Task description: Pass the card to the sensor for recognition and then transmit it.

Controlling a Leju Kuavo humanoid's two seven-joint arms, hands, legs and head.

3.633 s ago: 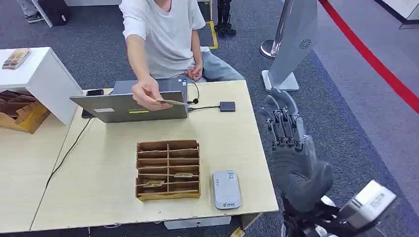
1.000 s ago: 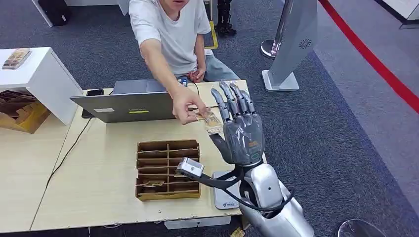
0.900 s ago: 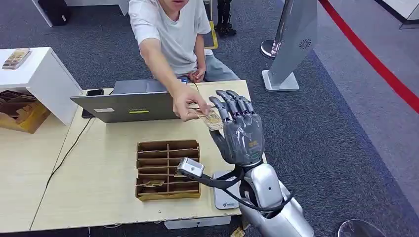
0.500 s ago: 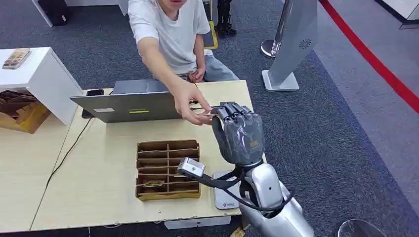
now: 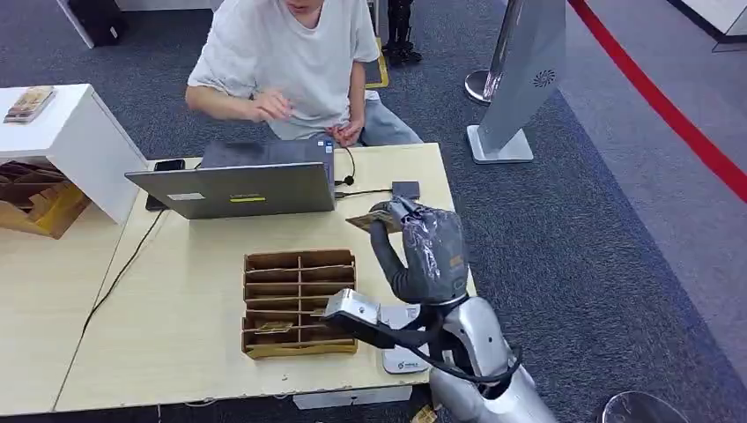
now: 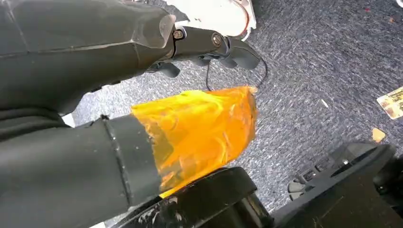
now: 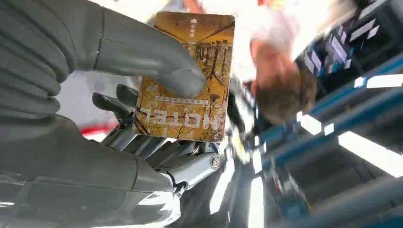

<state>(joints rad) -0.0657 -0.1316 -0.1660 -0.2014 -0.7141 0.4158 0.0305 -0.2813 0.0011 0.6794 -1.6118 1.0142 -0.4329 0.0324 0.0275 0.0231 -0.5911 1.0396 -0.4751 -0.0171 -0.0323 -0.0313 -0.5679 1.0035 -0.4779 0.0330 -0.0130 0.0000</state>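
My right hand (image 5: 421,245) is raised above the table's right side and pinches a yellow-brown hotel card (image 5: 367,219) between thumb and fingers. The right wrist view shows the thumb (image 7: 157,66) pressing on the card (image 7: 187,80), whose printed face is towards the camera. The grey card reader (image 5: 401,352) lies flat near the table's front edge, below my forearm and partly hidden by the wrist camera. My left hand (image 6: 142,95) hangs over the carpet with nothing in it; its thumb is wrapped in orange tape.
A cardboard slot box (image 5: 299,301) with a few cards stands left of the reader. An open laptop (image 5: 238,187) and a small black device (image 5: 406,189) are at the table's far side. A person (image 5: 291,53) sits behind the laptop, hands drawn back.
The person let go of the card and pulled the arm back to the chest. My right hand's fingers closed on the card and the hand tipped forward and down.
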